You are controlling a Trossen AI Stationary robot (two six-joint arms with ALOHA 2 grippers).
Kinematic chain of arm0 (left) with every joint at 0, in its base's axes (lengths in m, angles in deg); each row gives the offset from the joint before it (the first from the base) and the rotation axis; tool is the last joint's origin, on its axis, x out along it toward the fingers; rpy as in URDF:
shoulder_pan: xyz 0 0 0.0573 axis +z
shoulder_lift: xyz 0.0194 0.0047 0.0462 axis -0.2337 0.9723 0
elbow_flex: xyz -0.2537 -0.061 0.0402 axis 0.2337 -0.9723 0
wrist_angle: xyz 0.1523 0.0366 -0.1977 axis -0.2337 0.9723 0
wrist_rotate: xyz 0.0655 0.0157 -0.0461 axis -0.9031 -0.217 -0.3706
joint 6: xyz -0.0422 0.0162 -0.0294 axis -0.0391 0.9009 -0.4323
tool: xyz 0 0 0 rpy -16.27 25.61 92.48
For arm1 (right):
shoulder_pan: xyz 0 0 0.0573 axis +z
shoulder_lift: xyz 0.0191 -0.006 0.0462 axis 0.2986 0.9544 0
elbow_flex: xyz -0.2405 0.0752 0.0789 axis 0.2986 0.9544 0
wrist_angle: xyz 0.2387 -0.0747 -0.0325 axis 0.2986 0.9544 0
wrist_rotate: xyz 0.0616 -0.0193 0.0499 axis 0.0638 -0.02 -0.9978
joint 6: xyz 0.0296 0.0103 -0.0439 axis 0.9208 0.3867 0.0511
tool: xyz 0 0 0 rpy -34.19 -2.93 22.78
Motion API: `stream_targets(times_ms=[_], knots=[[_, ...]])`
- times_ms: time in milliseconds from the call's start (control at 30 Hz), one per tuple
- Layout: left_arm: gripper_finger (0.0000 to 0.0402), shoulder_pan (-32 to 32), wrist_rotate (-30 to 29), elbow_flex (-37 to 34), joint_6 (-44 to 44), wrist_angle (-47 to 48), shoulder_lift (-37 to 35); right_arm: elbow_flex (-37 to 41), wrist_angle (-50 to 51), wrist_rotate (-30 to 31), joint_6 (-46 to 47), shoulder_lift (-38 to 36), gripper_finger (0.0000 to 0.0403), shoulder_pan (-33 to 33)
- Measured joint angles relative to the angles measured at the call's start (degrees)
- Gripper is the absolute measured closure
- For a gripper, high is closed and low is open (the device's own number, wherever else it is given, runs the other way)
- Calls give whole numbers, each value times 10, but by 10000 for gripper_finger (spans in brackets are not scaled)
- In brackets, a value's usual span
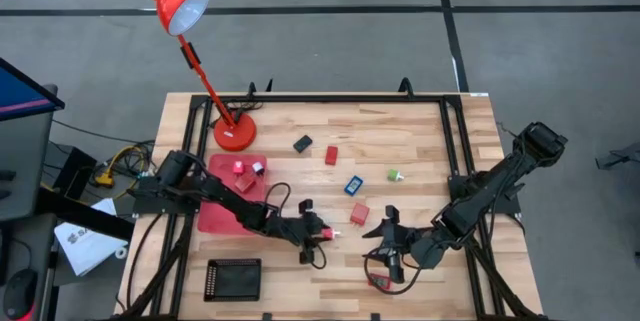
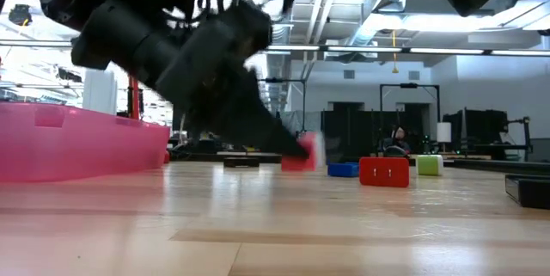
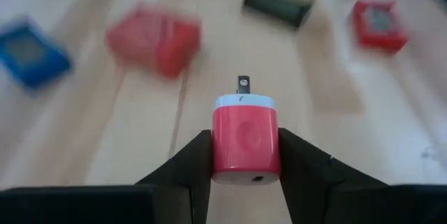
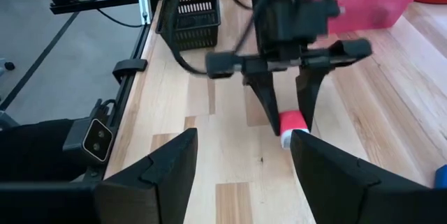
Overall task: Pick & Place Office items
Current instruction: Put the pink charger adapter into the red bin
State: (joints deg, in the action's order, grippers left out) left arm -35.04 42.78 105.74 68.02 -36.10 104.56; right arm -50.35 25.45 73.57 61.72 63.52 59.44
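My left gripper [image 1: 322, 232] is out over the middle of the table, shut on a small pink plug block [image 3: 244, 142] with a white end and a metal prong. My right gripper [image 1: 386, 240] waits open a little to its right and sees the left gripper [image 4: 286, 116] ahead. On the bare wood lie a black piece [image 1: 302, 143], three red pieces [image 1: 331, 155] [image 1: 359, 214], a blue piece [image 1: 353, 185] and a green one [image 1: 395, 174]. A few pieces [image 1: 245, 173] lie inside the pink-red tray [image 1: 215, 216]. My left gripper pinches the pink block by its two opposite flat sides [image 3: 220, 147], one finger [image 3: 190, 165] on each. The fingers slant down from the table's left. The prong end [image 3: 242, 84] points away from the gripper. The block [image 4: 291, 122] is low over the wood; whether it touches, I cannot tell.
A tall red desk lamp [image 1: 233, 133] stands at the far left of the table. A black tray [image 1: 232, 279] lies at the near left edge. Black frame rails [image 1: 330, 98] run round the table. Bare wood lies between the two grippers and along the near edge.
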Motion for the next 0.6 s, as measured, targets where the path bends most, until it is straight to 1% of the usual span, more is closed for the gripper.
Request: stream_targets(times_ms=[67,133,167,233,333,400,433,500,533,600], knots=[[278,-2,6,0,35,-18,-17,0,0,0,0,0,179,0],[278,-2,9,0,67,-21,-50,0,0,0,0,0,179,0],[278,0,7,0,78,-14,-71,0,1,0,0,0,179,0],[278,4,-16,-1,91,36,-126,0,1,0,0,0,179,0],[278,12,-90,-1,90,167,-218,0,3,0,0,0,179,0],[278,13,-164,-1,69,273,-281,0,5,0,0,0,179,0],[278,14,-201,-1,44,331,-312,0,5,0,0,0,179,0],[278,15,-254,-1,-26,450,-374,0,6,0,0,0,179,0],[278,17,-269,-1,-72,512,-404,0,6,0,0,0,179,0],[278,17,-278,-2,-175,632,-457,0,6,0,0,0,179,0]])
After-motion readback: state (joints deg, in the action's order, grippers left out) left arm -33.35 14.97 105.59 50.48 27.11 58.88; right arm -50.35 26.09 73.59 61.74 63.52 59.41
